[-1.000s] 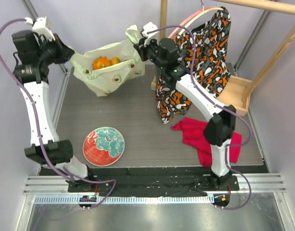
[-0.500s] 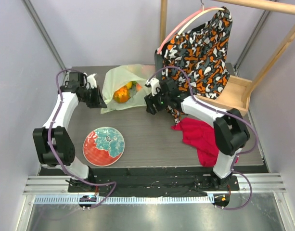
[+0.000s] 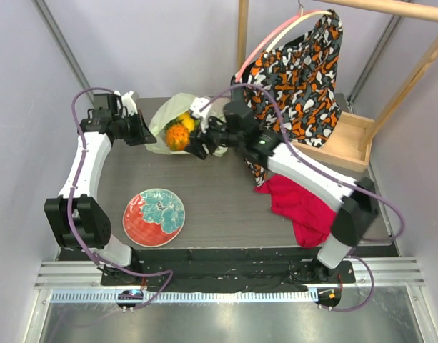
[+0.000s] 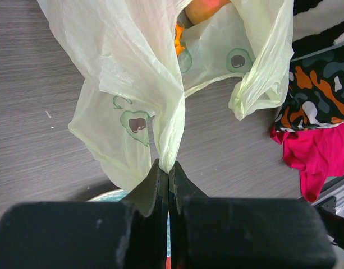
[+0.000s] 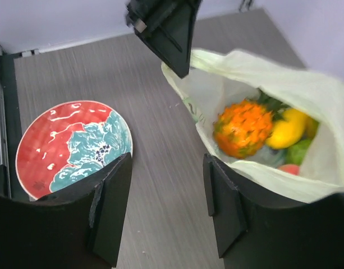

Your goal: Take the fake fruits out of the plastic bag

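The plastic bag [image 3: 161, 118] lies at the back of the table, pale yellow-green, its mouth facing the front. My left gripper [image 3: 142, 133] is shut on a fold of the plastic bag [image 4: 132, 67], pinched at the left gripper's tips [image 4: 168, 167]. Inside the bag the right wrist view shows fake fruits: an orange pineapple [image 5: 243, 128], a yellow mango [image 5: 287, 129], a green fruit [image 5: 299, 151] and a pink-red piece [image 5: 289, 168]. My right gripper [image 5: 169, 190] stands open just in front of the bag's mouth, holding nothing. From above, that right gripper [image 3: 199, 148] is beside the pineapple [image 3: 177, 136].
A red-and-teal plate [image 3: 154, 216] sits at the front left. At the right front lies a red cloth [image 3: 304, 207]. An orange-black-white garment [image 3: 297, 78] hangs from a wooden rack [image 3: 351, 139] at the back right, close behind my right arm.
Both arms came down from holding the bag up high; the bag now rests on the table. My right gripper let go, opened and moved to the bag's mouth. My left keeps its grip.
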You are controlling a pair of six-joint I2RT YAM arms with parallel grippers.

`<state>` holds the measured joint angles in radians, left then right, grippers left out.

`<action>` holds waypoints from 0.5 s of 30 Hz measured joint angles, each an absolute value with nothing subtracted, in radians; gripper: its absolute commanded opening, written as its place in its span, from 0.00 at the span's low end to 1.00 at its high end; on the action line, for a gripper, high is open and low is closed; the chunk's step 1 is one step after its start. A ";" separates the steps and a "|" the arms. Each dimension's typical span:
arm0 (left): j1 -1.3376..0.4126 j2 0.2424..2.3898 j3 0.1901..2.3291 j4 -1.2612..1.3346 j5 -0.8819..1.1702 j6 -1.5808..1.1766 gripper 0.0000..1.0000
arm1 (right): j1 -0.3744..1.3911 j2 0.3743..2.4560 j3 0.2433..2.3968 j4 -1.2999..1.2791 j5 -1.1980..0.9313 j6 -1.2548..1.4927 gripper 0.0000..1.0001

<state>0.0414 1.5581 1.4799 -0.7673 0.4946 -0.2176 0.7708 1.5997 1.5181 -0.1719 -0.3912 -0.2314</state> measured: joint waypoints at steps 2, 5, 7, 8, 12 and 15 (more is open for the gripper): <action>0.041 1.558 1.476 -0.767 0.495 -0.229 0.01 | 0.785 1.716 1.585 -0.171 -0.358 -0.196 0.63; 0.041 1.558 1.474 -0.770 0.495 -0.226 0.03 | 0.785 1.918 1.719 -0.170 -0.268 -0.131 0.73; 0.041 1.558 1.474 -0.776 0.498 -0.215 0.04 | 0.775 2.030 1.786 -0.175 -0.214 -0.097 0.78; 0.041 1.558 1.471 -0.779 0.499 -0.207 0.04 | 0.773 2.072 1.818 -0.184 -0.194 -0.086 0.80; 0.041 1.536 1.418 -0.780 0.508 -0.196 0.05 | 0.752 2.206 1.906 -0.184 -0.150 -0.015 1.00; 0.041 1.522 1.370 -0.784 0.526 -0.192 0.05 | 0.728 2.239 1.905 -0.148 -0.149 0.057 1.00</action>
